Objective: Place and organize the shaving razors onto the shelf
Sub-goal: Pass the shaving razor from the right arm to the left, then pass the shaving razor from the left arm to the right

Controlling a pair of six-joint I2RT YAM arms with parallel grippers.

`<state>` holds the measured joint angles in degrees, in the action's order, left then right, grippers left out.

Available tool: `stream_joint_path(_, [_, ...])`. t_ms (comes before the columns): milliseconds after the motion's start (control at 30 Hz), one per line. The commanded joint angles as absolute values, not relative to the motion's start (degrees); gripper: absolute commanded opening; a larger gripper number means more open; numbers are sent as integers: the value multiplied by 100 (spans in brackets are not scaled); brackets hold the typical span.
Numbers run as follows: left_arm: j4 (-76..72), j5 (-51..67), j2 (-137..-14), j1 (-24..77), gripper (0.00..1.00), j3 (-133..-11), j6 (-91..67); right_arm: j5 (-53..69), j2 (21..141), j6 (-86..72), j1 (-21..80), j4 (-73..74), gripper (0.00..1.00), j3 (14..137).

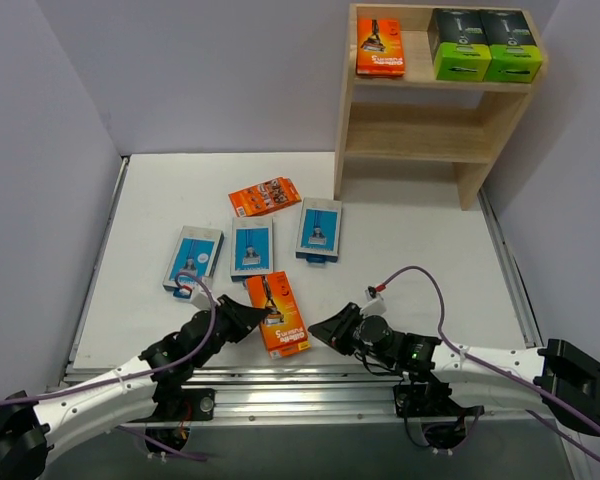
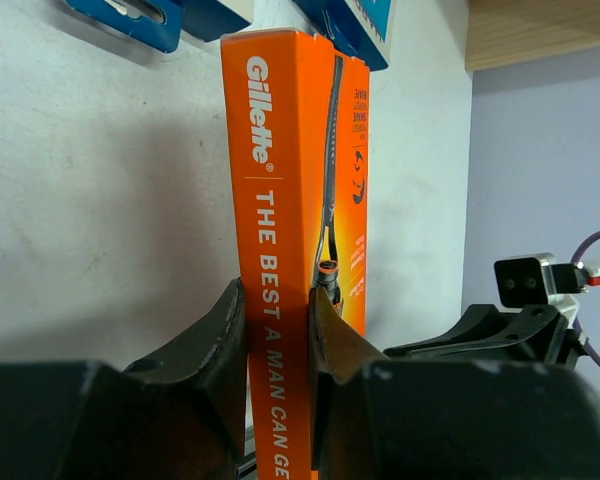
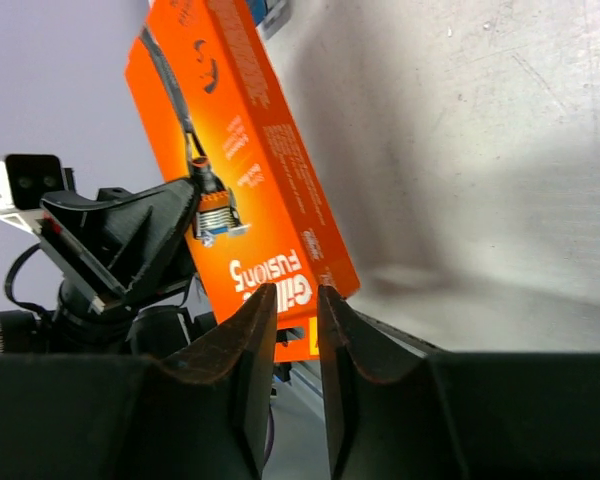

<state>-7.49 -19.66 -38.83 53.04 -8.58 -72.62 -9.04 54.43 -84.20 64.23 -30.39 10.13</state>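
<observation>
An orange razor pack (image 1: 277, 313) (image 2: 290, 200) (image 3: 240, 170) is held up above the table near its front edge. My left gripper (image 1: 252, 320) (image 2: 278, 330) is shut on its narrow side, one finger against each face. My right gripper (image 1: 320, 330) (image 3: 293, 310) sits just right of that pack with a narrow gap between its fingers and nothing in it. The wooden shelf (image 1: 420, 130) stands at the back right. On its top tier are another orange pack (image 1: 379, 48) and two black boxes with green ends (image 1: 485, 45). A third orange pack (image 1: 264, 196) and three light-blue cards (image 1: 252, 246) lie mid-table.
The blue cards lie in a row, the left one (image 1: 194, 257) closest to my left arm and the right one (image 1: 319, 229) nearest the shelf. The shelf's lower tier (image 1: 410, 142) holds nothing. Purple-grey walls close in both sides. A metal rail (image 1: 310, 385) runs along the front edge.
</observation>
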Motion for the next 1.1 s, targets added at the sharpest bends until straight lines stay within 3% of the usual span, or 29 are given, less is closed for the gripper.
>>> stream_joint_path(0, [-651, -1977, -3605, 5300, 8, -879, -7181, -1116, 5282, -8499, 6451, -3314, 20, 967])
stream_joint_path(133, [-387, -2039, -3358, 5300, 3, -896, -7172, -1142, 5160, -8552, 6460, -3296, 36, 888])
stream_joint_path(233, [-202, -2057, -3208, 5300, 3, -905, -7172, -1169, 5072, -8543, 6451, -3235, 43, 861])
stream_joint_path(1067, [-528, -1433, -2892, 5221, 3, -914, -7937, -589, 6152, -7655, 6618, -4149, 49, 1389])
